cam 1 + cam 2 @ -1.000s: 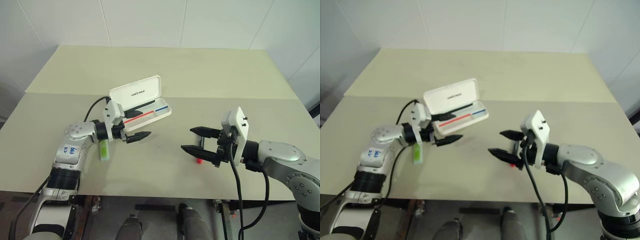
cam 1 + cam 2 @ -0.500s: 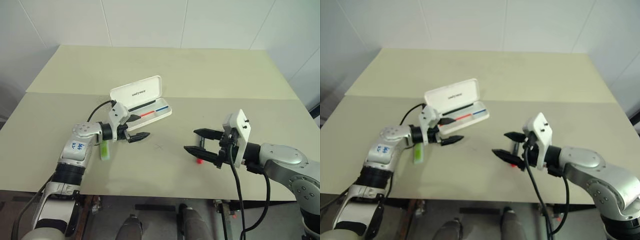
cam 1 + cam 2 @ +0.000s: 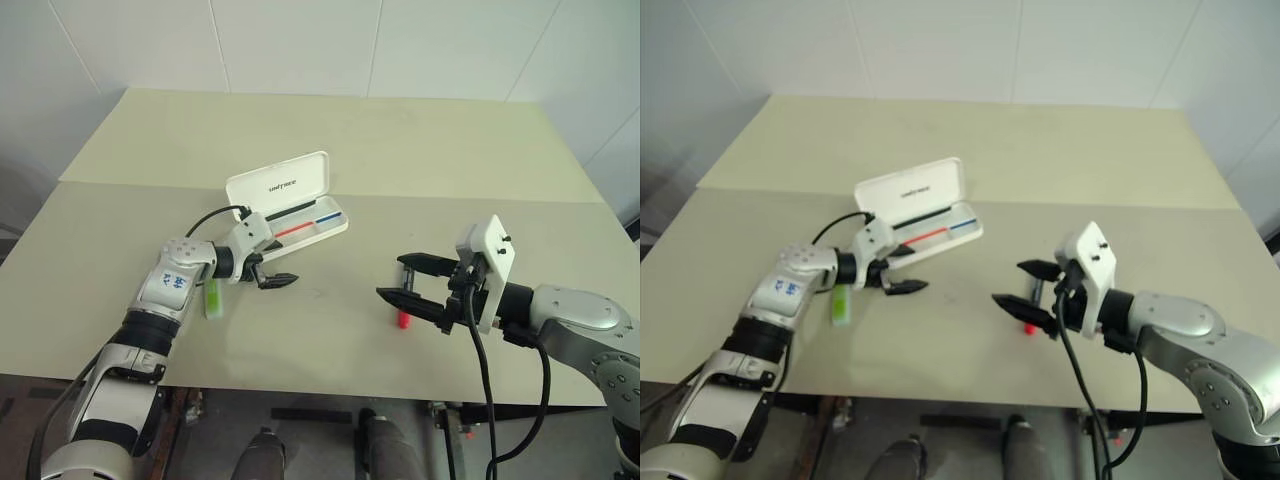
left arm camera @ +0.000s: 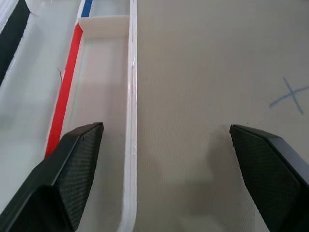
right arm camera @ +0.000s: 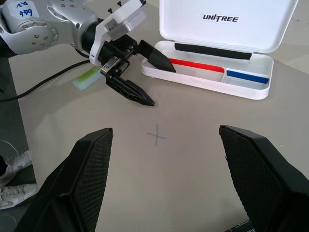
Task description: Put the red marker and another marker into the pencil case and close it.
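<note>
Green marker lies lower left on table, left gripper spread empty beside the open case. Centre-right, right gripper spread above red marker. Nothing loaded; next: grasp the case's edge.

We see the pencil case lying open on the surface, a flat white box with rounded corners, its lid raised behind the tray and lettered "UNITREE". Inside run a black strip, a red line and a blue line. The near end of its tray sits at the left claw, one finger over the tray. The lime-green marker lies flat just beside that claw's wrist, stubby and short. The red marker rests under the right claw, its red end showing below the fingers.
</note>
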`<control>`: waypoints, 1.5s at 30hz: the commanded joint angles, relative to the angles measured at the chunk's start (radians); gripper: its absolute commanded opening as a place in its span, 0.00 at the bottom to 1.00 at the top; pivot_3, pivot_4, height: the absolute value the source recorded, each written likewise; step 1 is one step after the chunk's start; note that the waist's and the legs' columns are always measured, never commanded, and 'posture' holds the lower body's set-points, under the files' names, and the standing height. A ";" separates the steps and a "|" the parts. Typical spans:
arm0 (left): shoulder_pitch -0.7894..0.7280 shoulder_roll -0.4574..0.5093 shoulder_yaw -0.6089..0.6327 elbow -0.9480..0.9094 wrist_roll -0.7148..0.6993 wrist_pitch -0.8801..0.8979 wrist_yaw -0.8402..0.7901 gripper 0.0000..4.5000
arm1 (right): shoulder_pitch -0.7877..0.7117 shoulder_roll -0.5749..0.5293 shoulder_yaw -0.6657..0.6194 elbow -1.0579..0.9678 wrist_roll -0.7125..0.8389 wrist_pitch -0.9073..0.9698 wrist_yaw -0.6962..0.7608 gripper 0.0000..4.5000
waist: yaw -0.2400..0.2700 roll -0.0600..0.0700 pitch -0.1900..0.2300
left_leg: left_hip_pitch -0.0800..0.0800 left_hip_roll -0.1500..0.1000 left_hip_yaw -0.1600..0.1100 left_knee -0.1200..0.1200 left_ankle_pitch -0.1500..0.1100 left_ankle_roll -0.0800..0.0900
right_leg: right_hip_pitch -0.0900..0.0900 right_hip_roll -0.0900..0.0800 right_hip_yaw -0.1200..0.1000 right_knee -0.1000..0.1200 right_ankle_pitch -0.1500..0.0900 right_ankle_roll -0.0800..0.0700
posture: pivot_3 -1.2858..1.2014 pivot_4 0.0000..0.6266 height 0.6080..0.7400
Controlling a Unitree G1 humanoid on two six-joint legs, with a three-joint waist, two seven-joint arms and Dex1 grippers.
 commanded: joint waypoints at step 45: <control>-0.044 -0.014 0.114 -0.160 -0.149 -0.089 -0.160 0.01 | -0.009 -0.019 -0.046 -0.008 -0.025 -0.035 -0.006 0.83 | 0.000 0.000 0.000 | -0.002 0.000 0.000 -0.002 0.002 0.002 | -0.002 0.000 0.000 0.000 0.005 0.007 | 0.52 0.24 1.00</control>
